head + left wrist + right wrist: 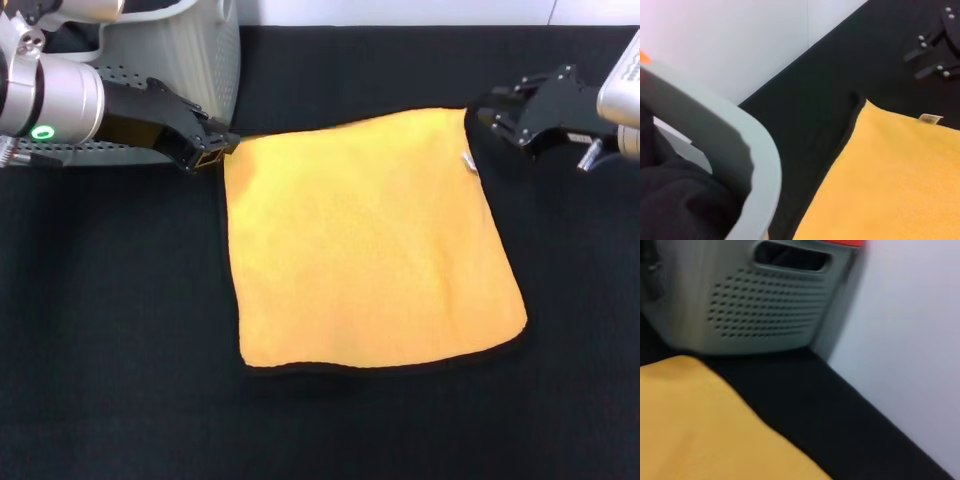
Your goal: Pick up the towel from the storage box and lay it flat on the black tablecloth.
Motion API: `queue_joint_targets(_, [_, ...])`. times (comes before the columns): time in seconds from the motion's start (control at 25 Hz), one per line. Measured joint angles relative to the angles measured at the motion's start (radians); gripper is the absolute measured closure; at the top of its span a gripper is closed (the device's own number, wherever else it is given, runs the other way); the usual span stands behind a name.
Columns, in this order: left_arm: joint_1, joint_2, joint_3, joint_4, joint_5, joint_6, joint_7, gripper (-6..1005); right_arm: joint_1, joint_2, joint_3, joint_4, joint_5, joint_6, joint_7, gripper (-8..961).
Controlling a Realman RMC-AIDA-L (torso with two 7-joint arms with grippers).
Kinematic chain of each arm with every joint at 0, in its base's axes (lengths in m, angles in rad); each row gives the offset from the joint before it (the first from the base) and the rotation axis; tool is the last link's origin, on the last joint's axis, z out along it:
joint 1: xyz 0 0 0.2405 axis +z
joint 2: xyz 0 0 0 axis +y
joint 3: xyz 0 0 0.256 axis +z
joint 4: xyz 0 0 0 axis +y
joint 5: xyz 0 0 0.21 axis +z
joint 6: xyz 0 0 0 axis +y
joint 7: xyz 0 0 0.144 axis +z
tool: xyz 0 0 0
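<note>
The yellow-orange towel (365,245) lies spread flat on the black tablecloth (110,330), with its white tag (467,162) at the far right corner. My left gripper (212,150) sits just off the towel's far left corner, in front of the grey storage box (195,50), with its fingers barely apart and holding nothing. My right gripper (492,115) hovers open just beyond the far right corner, clear of the cloth. The left wrist view shows the towel (890,185), the box rim (757,165) and the right gripper (935,55). The right wrist view shows the towel (695,425) and the perforated box wall (770,305).
Dark fabric (680,200) lies inside the storage box. A pale wall (740,45) runs along the table's far edge. Black tablecloth (560,400) extends around the towel on every side.
</note>
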Motion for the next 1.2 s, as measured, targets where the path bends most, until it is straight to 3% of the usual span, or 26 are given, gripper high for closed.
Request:
queue_joint_targets(0.16, [0.004,0.000,0.003,-0.003,-0.016,0.001,0.011,734,-0.015,0.003,0.002,-0.022,0.037,0.035,0.032,757])
queue_joint_targets(0.32, [0.032,0.000,0.003,0.002,-0.087,0.036,0.054,663,-0.095,0.001,0.007,-0.097,0.111,-0.021,0.032,649])
queue_joint_targets(0.44, [0.080,0.002,0.003,0.009,-0.224,0.132,0.121,609,-0.204,-0.005,0.026,-0.175,0.154,-0.187,0.028,535])
queue_joint_targets(0.52, [0.120,0.003,0.002,0.016,-0.330,0.225,0.172,573,-0.279,-0.009,0.046,-0.202,0.169,-0.392,0.016,448])
queue_joint_targets(0.6, [0.146,0.003,0.002,0.017,-0.393,0.288,0.208,538,-0.321,-0.010,0.062,-0.195,0.171,-0.574,0.001,350])
queue_joint_targets(0.64, [0.205,0.002,0.003,0.003,-0.524,0.409,0.296,520,-0.336,-0.009,0.069,-0.180,0.176,-0.649,-0.008,301])
queue_joint_targets(0.68, [0.215,0.002,0.003,-0.002,-0.539,0.422,0.307,487,-0.346,-0.007,0.076,-0.151,0.194,-0.732,-0.023,252])
queue_joint_targets(0.88, [0.252,0.015,-0.012,-0.091,-0.619,0.527,0.373,358,-0.329,-0.008,0.086,0.000,0.309,-0.949,-0.088,79])
queue_joint_targets(1.2, [0.241,0.073,-0.045,-0.266,-0.684,0.619,0.479,361,-0.219,-0.009,0.079,0.094,0.321,-1.077,-0.082,79])
